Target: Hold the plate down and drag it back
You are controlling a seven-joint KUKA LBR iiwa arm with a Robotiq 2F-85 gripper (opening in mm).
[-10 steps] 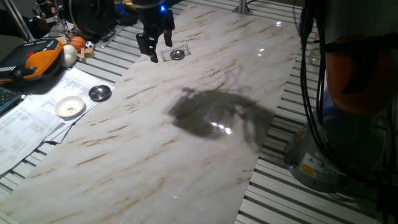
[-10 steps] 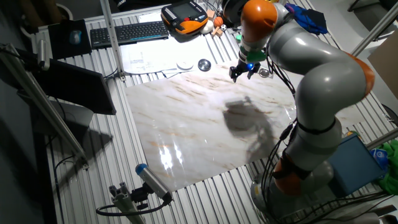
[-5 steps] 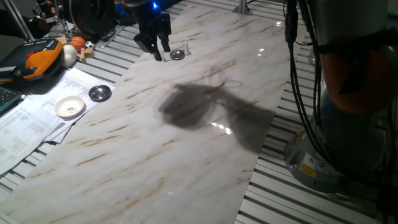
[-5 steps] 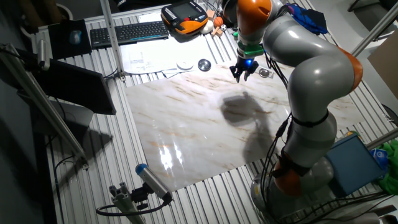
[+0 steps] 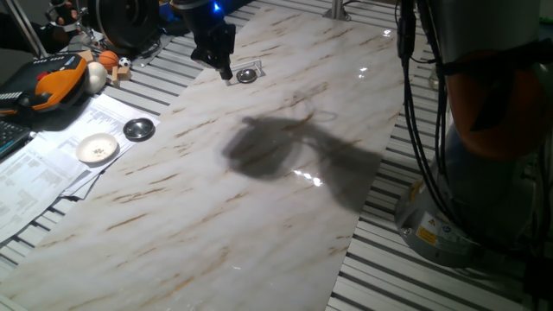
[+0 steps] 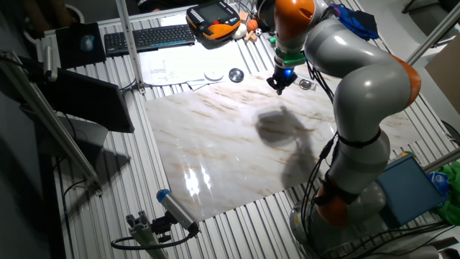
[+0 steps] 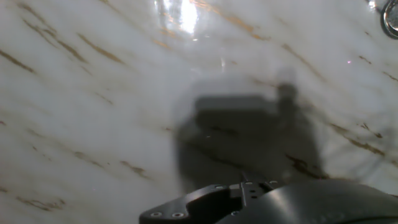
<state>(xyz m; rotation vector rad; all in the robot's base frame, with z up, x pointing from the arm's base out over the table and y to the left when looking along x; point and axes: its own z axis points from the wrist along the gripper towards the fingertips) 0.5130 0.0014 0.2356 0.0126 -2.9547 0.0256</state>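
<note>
The plate (image 5: 247, 75) is a very small dark round disc with a shiny centre, lying on the marble slab (image 5: 259, 173) near its far edge. My gripper (image 5: 225, 72) hangs just left of it, fingers drawn together into one tip, holding nothing, apart from the plate. In the other fixed view the gripper (image 6: 280, 88) is left of the plate (image 6: 307, 84). In the hand view the plate's rim (image 7: 392, 17) shows at the top right corner; the fingertips are hidden, and only the hand's dark body and its shadow show.
A larger dark silver-rimmed disc (image 5: 138, 130) and a white shallow dish (image 5: 97, 149) lie on papers left of the slab. An orange teach pendant (image 5: 52, 82) and small balls are behind them. A keyboard (image 6: 147, 39) lies beyond. The robot base (image 5: 467, 173) stands at right.
The fingers have closed from open to together. The hand has hardly moved, staying beside the plate. The plate has not moved.
</note>
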